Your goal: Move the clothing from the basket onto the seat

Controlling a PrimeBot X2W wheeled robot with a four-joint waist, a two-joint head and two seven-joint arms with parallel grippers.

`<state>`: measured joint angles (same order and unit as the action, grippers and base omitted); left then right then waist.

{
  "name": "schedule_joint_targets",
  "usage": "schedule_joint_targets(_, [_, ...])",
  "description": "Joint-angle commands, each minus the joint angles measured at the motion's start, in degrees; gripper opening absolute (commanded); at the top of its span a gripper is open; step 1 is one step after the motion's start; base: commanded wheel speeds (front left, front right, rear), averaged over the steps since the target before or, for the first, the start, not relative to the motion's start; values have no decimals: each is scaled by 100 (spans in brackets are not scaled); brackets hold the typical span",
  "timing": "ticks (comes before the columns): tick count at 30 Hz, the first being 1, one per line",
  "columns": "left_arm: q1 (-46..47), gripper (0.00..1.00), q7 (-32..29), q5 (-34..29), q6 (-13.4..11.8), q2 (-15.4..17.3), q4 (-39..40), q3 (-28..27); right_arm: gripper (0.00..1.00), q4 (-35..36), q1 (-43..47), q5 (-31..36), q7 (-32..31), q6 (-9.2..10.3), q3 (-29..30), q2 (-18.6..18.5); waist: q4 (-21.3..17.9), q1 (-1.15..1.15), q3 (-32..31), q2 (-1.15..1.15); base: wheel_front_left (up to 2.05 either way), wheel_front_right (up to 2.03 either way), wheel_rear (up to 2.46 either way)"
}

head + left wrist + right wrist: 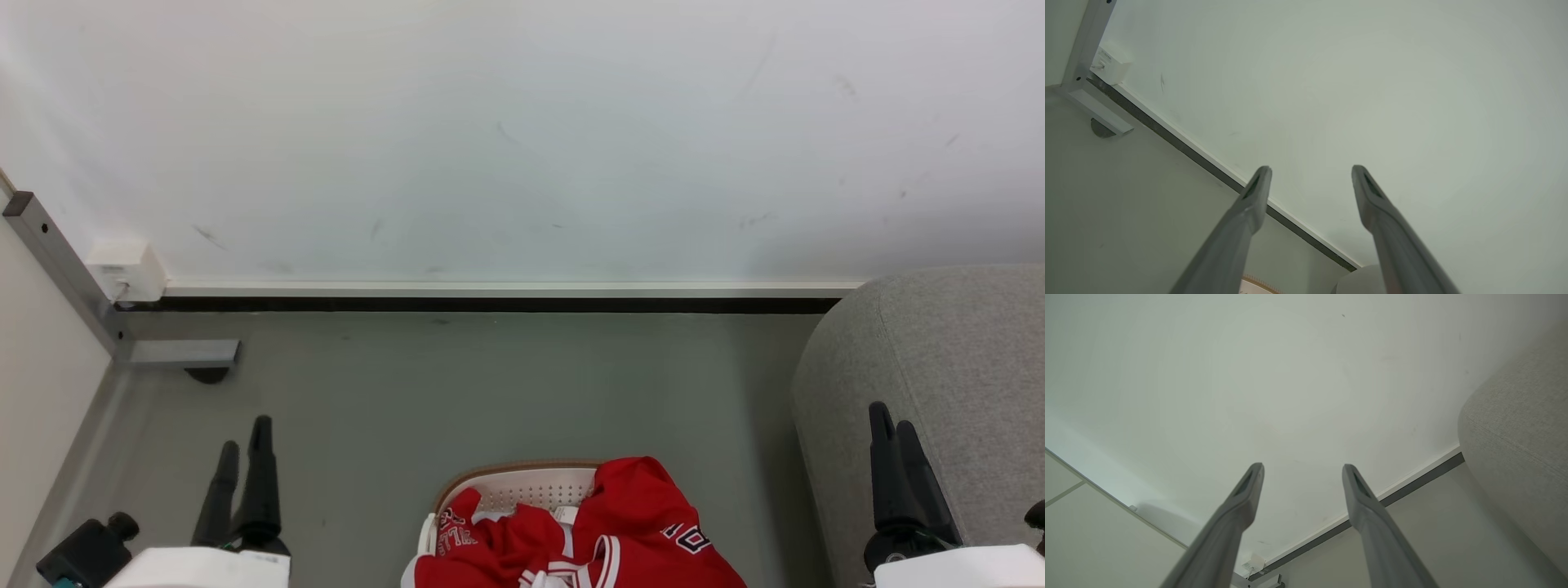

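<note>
Red clothing with white trim and dark lettering is heaped in the white basket at the bottom middle of the head view, spilling over its right rim. The light-grey seat stands to the right of the basket. My left gripper is at the lower left over the floor, its jaws open and empty. At the lower right, in front of the seat, my right gripper is open with nothing between its fingers. Both are apart from the clothing.
A white wall with a dark baseboard gap runs across the back. A metal post with a foot and a white box sit in the left corner. Grey floor lies between wall and basket.
</note>
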<state>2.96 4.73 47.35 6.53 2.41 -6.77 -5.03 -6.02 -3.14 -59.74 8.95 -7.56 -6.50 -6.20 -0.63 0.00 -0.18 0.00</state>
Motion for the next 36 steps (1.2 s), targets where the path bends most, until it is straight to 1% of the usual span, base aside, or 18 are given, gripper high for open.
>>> schedule_joint_targets(1, [-7,100,81,-373,24,39,98,30,100,40,2,338,53,5,39,-9,-4,0,-2,0,0,0,0])
schedule_joint_targets(7, [-38,100,192,-1088,-46,70,81,131,100,-49,10,1191,118,6,56,29,-19,0,-9,0,0,0,0])
schedule_joint_targets(12, [-65,100,265,-1495,-104,90,55,203,100,-137,19,1738,165,7,60,61,-28,0,-15,0,0,0,0])
schedule_joint_targets(22, [-129,100,414,-2071,-169,104,-7,310,100,-209,48,2340,241,8,115,112,-54,0,-45,0,0,0,0])
schedule_joint_targets(36, [-159,100,610,-2690,-111,106,10,312,100,-233,30,3118,363,9,85,176,-75,0,-64,0,0,0,0])
